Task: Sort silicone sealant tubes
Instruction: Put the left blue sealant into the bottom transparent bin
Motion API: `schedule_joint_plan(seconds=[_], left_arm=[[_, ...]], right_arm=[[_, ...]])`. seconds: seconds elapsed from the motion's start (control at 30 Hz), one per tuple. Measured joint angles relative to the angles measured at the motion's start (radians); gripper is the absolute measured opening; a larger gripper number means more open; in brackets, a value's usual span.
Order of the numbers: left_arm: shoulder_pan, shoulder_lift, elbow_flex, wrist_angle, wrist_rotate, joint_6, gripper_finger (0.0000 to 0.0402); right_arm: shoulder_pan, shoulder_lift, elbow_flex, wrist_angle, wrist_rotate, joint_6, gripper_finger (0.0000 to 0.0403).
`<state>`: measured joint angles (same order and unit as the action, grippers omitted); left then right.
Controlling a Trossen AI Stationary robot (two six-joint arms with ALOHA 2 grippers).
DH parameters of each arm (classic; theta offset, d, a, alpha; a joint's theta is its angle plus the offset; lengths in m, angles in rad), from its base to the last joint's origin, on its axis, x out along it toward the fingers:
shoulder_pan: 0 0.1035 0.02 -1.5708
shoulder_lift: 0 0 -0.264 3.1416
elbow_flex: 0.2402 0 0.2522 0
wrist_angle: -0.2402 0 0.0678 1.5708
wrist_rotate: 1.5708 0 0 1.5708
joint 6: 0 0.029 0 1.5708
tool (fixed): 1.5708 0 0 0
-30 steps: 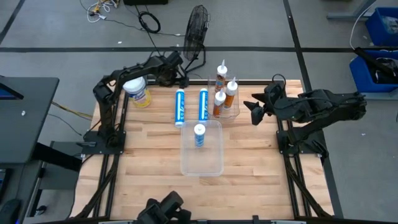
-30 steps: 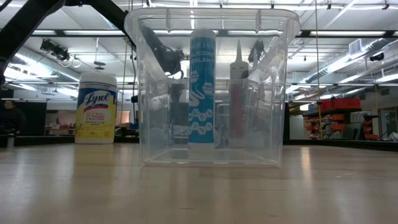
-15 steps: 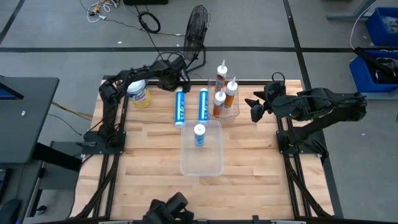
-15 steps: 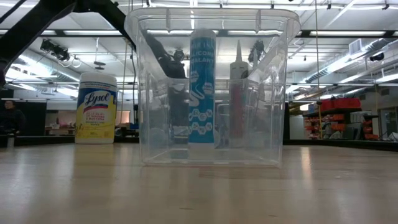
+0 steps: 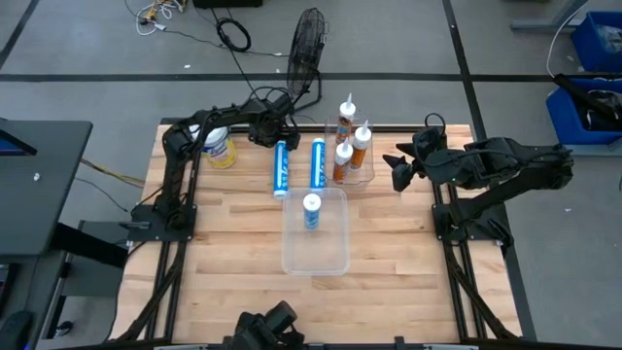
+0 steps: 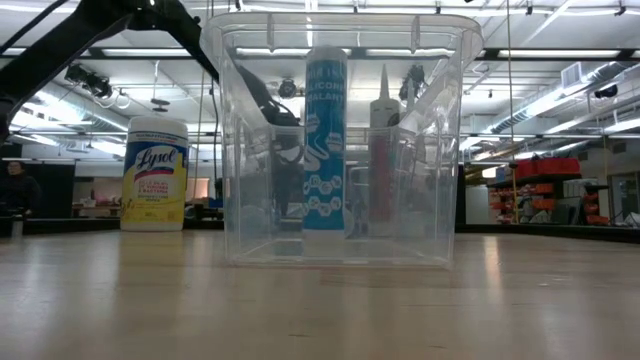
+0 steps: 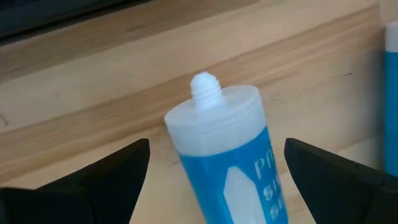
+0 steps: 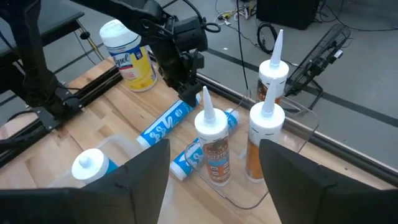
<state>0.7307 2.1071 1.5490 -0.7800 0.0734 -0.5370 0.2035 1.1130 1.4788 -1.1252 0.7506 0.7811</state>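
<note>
My left gripper point(image 7: 211, 168) hung with its dark fingers spread wide, released, straddling the white threaded cap end of a slim blue tube point(image 5: 281, 167) lying flat on the pale grained wood. Beside it lay a second blue tube point(image 5: 317, 162); a third point(image 5: 311, 210) stood in the clear plastic bin point(image 5: 330, 255). My right gripper point(image 5: 397, 171) waited part-open near the upright orange tubes point(image 5: 342, 160).

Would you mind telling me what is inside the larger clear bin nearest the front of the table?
One blue sealant tube stands upright in the clear bin. The rest of its floor looks bare; nothing seems hidden there.
</note>
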Motion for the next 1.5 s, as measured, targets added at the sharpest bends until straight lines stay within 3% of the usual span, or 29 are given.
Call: schedule_joint_plan(seconds=[0.27, 0.6, 1.0, 1.5], left_arm=[[-0.014, 0.035, 0.000, -0.024, 0.028, 0.003, 0.0349], [-0.029, 0.035, 0.000, -0.020, 0.073, 0.081, 0.0222], [-0.029, -0.063, 0.002, -0.027, 0.079, 0.218, 0.0222], [-0.038, -0.434, 0.003, -0.041, 0.025, 0.335, 0.0222]], right_arm=[[0.000, 0.000, 0.000, -0.001, 0.001, 0.000, 0.0249], [0.000, 0.000, 0.000, -0.010, 0.019, -0.003, 0.0249], [0.000, 0.000, 0.000, -0.021, 0.020, -0.004, 0.0249], [0.000, -0.005, 0.000, 0.090, 0.011, -0.049, 0.0249]])
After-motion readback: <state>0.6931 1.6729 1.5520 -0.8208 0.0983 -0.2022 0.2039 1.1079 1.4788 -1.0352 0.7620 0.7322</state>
